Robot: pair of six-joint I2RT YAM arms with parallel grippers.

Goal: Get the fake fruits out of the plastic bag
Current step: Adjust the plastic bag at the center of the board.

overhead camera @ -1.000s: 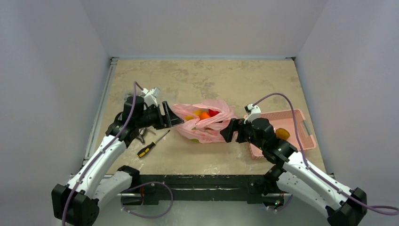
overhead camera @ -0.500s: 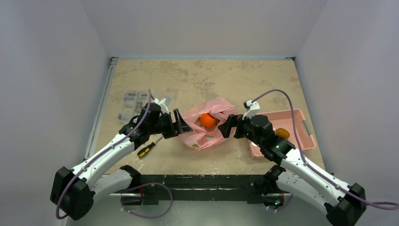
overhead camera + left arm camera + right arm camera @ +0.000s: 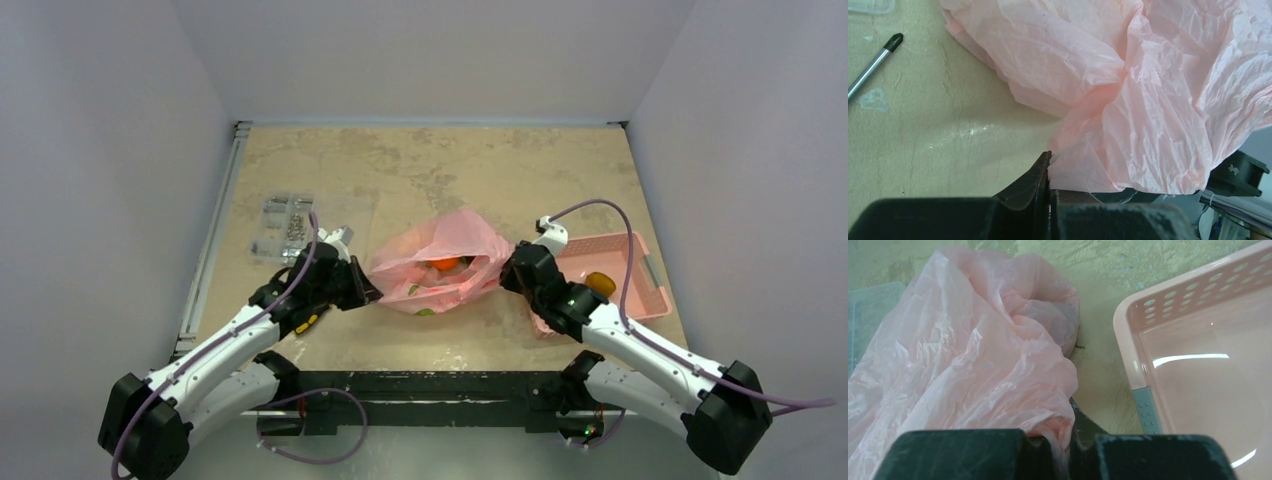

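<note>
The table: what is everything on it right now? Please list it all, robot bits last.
bag: one, pink, middle of the table, pinched at both sides
orange fruit: one, orange, inside the bag's opening; other fruits too hidden to count
yellow-orange fruit: one, in the basket
basket: one, pink, right of the bag
screwdriver: one, grey shaft with black tip, left of the bag
clear packet: one, small metal parts inside, far left
table: one, mottled beige
left gripper: black, shut on the bag
right gripper: black, shut on the bag
</note>
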